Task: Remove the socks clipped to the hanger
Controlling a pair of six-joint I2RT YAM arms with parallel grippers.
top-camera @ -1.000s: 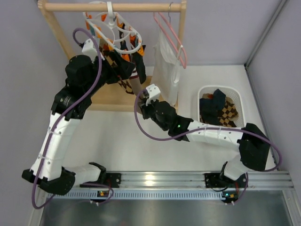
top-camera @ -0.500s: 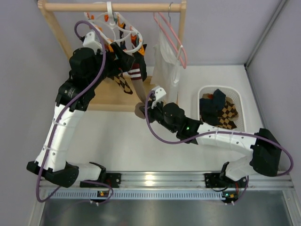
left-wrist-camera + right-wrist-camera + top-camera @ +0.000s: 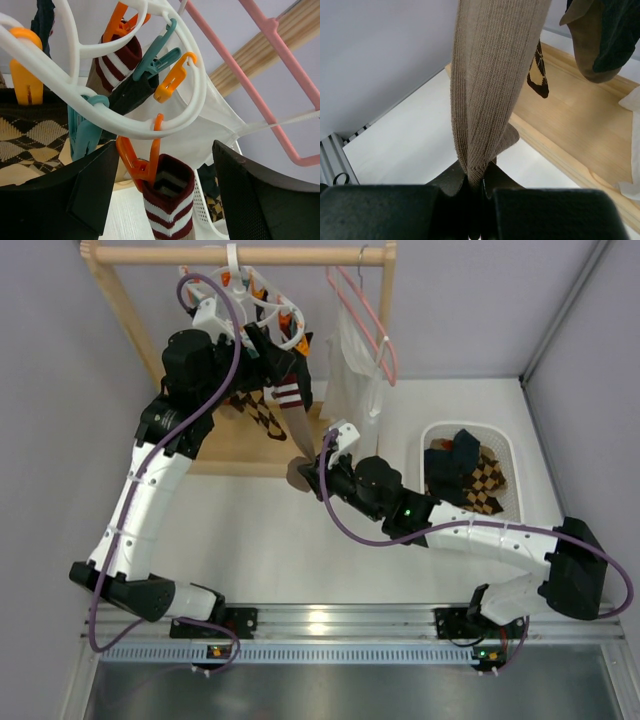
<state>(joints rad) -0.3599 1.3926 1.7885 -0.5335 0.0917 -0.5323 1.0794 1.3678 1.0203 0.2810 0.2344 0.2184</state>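
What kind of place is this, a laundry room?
Probably a robot test bench dressed as a laundry corner: socks clipped on a hanger, a wooden rack, a basket, and two robot arms bolted to the table.

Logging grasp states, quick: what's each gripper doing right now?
Left gripper: open, holding nothing.
Right gripper: closed on the grey-brown sock.

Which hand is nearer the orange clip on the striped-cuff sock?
Left. The left hand is open just below the orange clip; the right hand, lower down, is shut on the sock.
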